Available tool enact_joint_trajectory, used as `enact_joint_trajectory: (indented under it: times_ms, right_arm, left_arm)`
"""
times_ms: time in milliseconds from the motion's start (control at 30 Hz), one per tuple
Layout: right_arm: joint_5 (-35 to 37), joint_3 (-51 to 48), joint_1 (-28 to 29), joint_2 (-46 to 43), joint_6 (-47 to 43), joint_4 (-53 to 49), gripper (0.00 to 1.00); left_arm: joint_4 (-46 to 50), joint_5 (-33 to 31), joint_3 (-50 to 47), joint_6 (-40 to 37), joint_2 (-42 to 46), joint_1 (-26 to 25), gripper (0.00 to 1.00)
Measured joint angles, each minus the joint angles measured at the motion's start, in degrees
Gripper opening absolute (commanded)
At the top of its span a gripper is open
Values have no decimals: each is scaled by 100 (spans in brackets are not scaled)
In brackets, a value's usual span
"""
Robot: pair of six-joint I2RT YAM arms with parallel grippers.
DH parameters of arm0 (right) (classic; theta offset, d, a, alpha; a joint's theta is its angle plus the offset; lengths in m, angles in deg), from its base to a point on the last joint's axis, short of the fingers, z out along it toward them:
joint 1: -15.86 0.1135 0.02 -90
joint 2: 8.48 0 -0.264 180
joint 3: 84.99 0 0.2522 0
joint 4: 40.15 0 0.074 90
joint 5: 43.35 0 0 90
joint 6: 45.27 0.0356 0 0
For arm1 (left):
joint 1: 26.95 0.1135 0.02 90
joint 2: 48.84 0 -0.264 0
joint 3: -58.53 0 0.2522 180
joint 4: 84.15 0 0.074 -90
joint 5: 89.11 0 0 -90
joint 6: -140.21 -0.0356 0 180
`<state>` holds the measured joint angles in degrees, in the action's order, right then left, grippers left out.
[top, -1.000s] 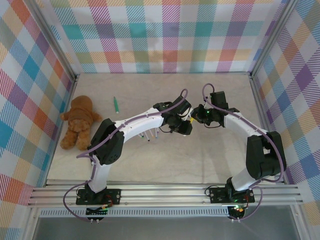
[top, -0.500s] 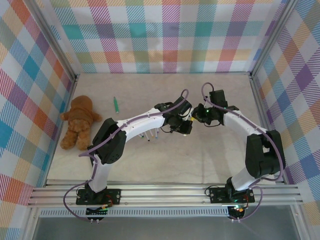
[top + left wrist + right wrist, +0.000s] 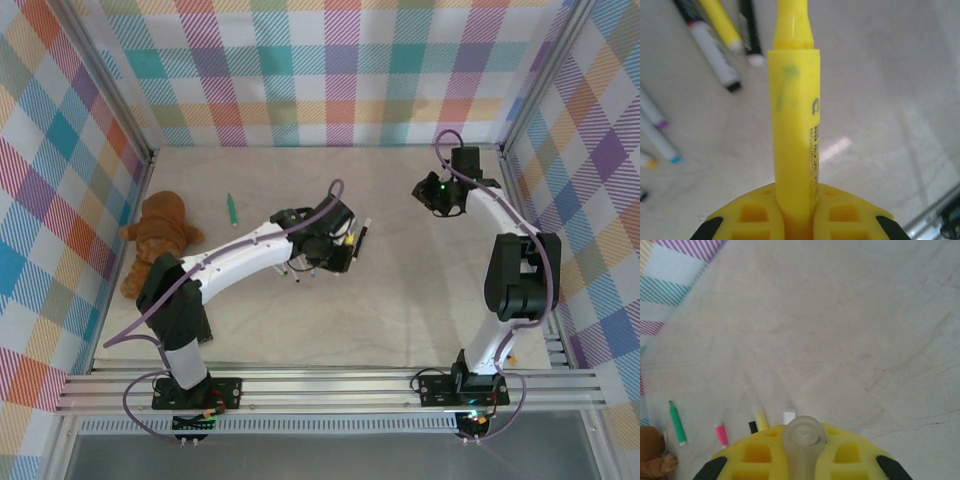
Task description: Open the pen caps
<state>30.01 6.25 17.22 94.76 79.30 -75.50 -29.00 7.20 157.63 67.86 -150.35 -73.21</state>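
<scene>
Left gripper [image 3: 796, 222]: clamped on yellow highlighter [image 3: 794, 115], barrel running straight out from the jaws, tip bared. Right gripper [image 3: 802, 452]: closed on translucent cap [image 3: 803, 437], well apart. Other pens [image 3: 715, 55]: just beside the highlighter, left arm nearer.

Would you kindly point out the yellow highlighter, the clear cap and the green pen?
yellow highlighter [image 3: 792, 115]: left wrist view, middle of its barrel.
clear cap [image 3: 802, 437]: right wrist view, its rounded end.
green pen [image 3: 231, 209]: top external view, mid-body.
</scene>
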Motion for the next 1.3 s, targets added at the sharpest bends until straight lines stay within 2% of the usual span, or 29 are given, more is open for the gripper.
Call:
enact_joint_trajectory:
  times_ms: [267, 400, 567, 1067, 1100, 1233, 1300]
  right_arm:
    - [428, 11, 15, 396, -243, -400, 0]
    - [549, 17, 15, 409, -273, -437, 0]
    - [688, 212, 15, 629, -400, -540, 0]
    - [772, 227, 15, 743, -509, -651, 0]
    - [774, 229, 15, 754, -509, -656, 0]
    - [1010, 304, 15, 841, -551, -780, 0]
    - [1117, 369, 15, 916, -555, -846, 0]
  left_arm:
    - [315, -566, 1259, -127, -1471, 1878, 0]
    - [636, -990, 1718, -168, -2146, 2439, 0]
    - [966, -1248, 2120, -229, -2608, 2715, 0]
    - [1425, -1840, 2592, -278, -3086, 3335, 0]
    - [1432, -1864, 2592, -278, -3097, 3346, 2]
    - [1488, -1908, 2640, -291, -3141, 3399, 25]
    - [1545, -1908, 2702, -291, -3167, 3399, 29]
